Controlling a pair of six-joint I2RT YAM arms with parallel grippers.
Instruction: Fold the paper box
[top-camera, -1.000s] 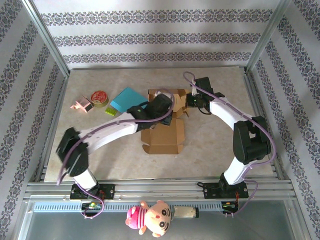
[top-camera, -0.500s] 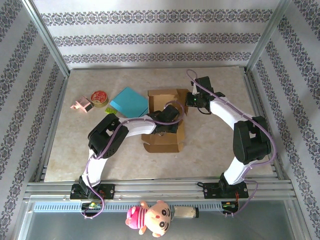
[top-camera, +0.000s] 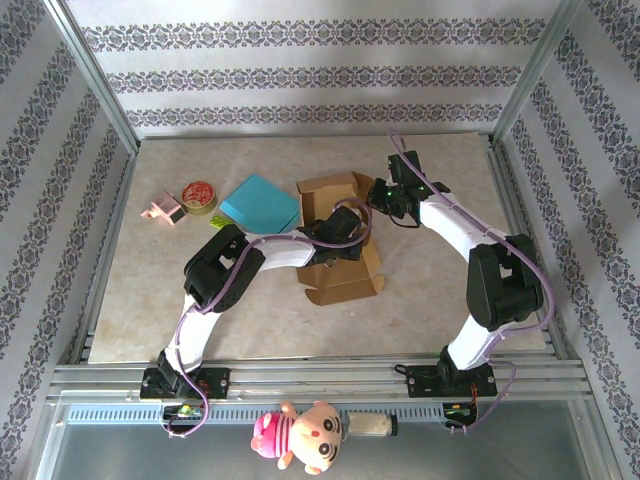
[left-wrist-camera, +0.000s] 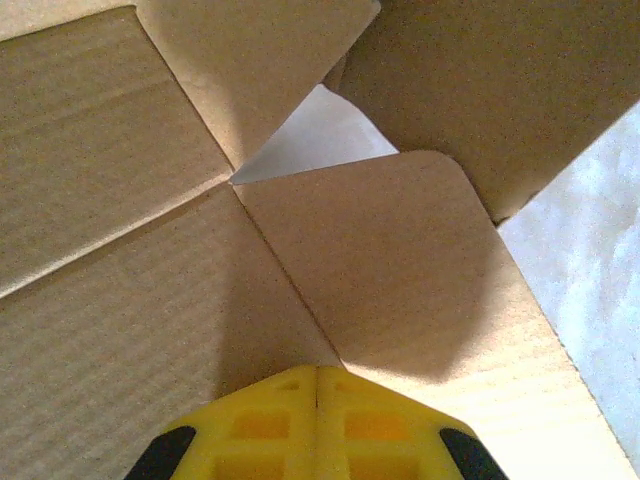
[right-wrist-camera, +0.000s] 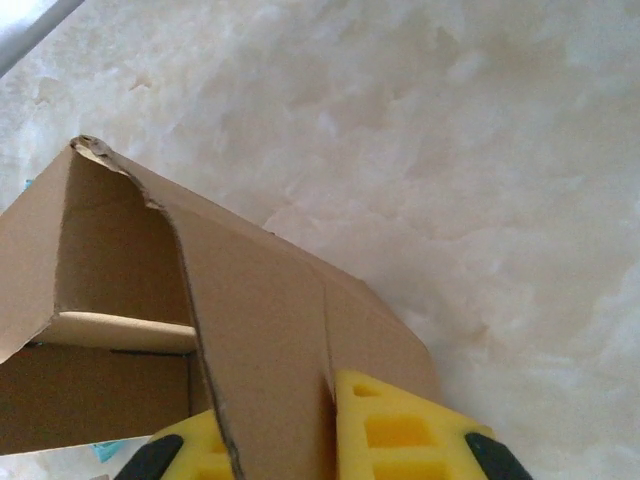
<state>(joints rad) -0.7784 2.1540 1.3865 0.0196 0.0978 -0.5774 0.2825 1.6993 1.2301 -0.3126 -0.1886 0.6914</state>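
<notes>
The paper box (top-camera: 345, 288) is brown cardboard, half folded, lying mid-table with its back wall raised. My left gripper (top-camera: 343, 233) is inside it. In the left wrist view that gripper (left-wrist-camera: 316, 372) is shut, its yellow fingertips (left-wrist-camera: 270, 400) pressed together on the box floor (left-wrist-camera: 130, 300) beside a rounded flap (left-wrist-camera: 400, 260). My right gripper (top-camera: 379, 200) is at the box's far right corner. In the right wrist view it (right-wrist-camera: 325, 400) is shut on an upright side flap (right-wrist-camera: 260, 320), which stands between its yellow fingers (right-wrist-camera: 400, 425).
Left of the box lie a blue pad (top-camera: 260, 201), a tape roll (top-camera: 198, 195), a pink object (top-camera: 161, 210) and a small green piece (top-camera: 222, 225). Metal frame posts and patterned walls ring the table. A plush toy (top-camera: 300, 436) hangs at the near rail.
The left arm has folded in and its gripper has moved right into the box. The box has turned, its near end swinging right. The right gripper has lifted slightly with the flap.
</notes>
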